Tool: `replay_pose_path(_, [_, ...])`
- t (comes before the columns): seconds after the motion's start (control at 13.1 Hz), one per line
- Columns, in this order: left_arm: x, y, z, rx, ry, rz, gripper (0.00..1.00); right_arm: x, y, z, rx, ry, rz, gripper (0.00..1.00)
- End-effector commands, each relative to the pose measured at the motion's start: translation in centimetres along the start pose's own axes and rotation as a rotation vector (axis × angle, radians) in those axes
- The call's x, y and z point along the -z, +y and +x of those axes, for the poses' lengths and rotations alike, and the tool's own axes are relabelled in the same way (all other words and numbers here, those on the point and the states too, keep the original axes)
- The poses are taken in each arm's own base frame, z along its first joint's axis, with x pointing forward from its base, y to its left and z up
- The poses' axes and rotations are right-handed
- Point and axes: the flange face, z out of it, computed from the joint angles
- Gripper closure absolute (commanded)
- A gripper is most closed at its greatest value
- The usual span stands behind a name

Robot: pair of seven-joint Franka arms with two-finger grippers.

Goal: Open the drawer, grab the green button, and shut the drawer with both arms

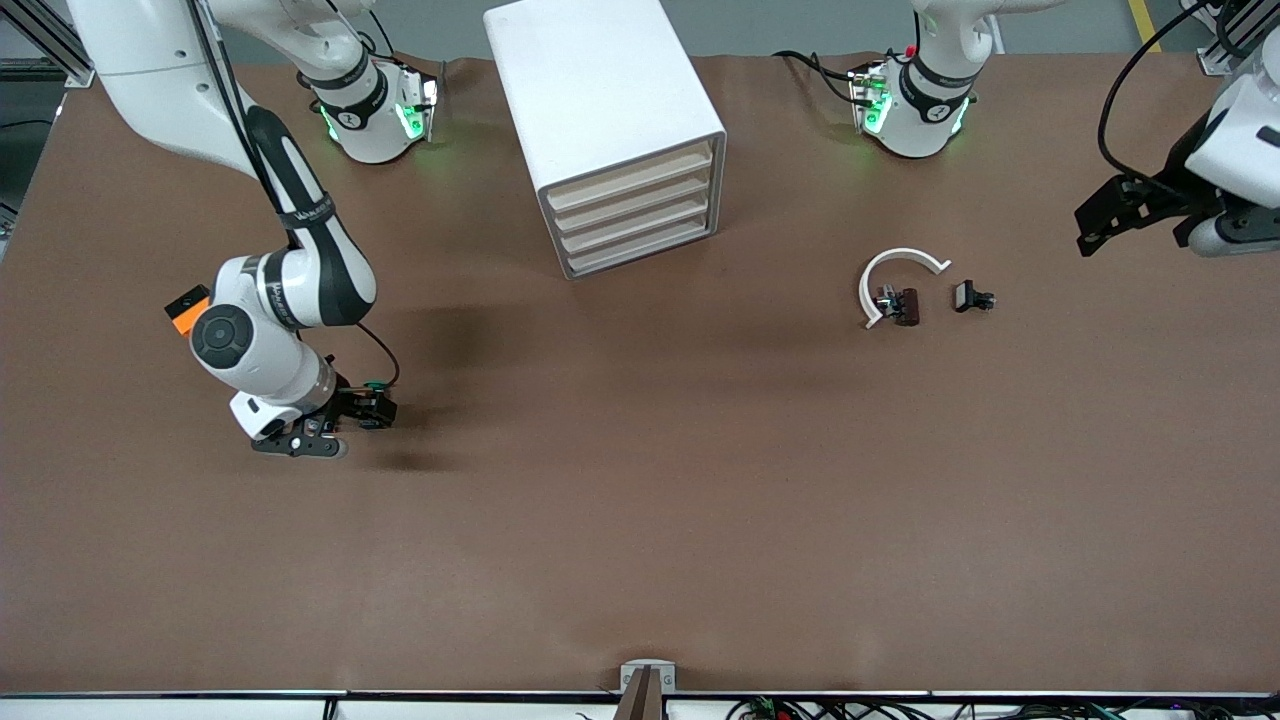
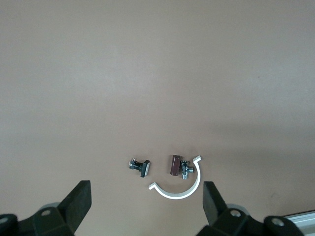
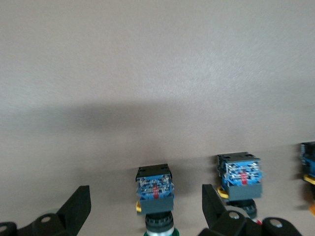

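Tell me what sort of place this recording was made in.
Likely a robotics lab bench, not a home: four white arms bolted along a brown-covered table, a small white drawer cabinet set out as a prop, and cables along the table's edge nearest the front camera.

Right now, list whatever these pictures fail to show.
- The button: in the right wrist view its cap is cut off by the lower edge, and only a green sliver shows.
- The drawer: in the front view its shut front hides the contents.
- In the front view, the right gripper mostly covers the button.
- Small parts by the white clip: too small to identify.
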Motion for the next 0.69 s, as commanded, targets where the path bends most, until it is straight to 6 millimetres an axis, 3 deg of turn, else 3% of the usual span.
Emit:
replay_pose_path(0.0, [0.5,-0.4,-1.4,-0.005,-0.009,-0.016,0.0,2.8,0.3,0.4,0.006,-0.01,0.015,0.0])
replay_pose_path(0.23, [0.6,-1.1,-1.4,-0.063,-0.011,-0.018,0.0,7.0,0.1,1.5,0.013,-0.014,0.012,0.0])
replay_pose_path(0.38, [0.4,-1.2,-1.4,-0.061,-0.018,-0.041,0.0,11.0,0.3,2.5,0.046,-0.064,0.0,0.0])
replay_pose_path(0.61, [0.4,-2.4,-1.4,-0.03,-0.021,-0.079,0.0,16.9,2.6,3.8,0.072,-0.139,-0.006,0.0])
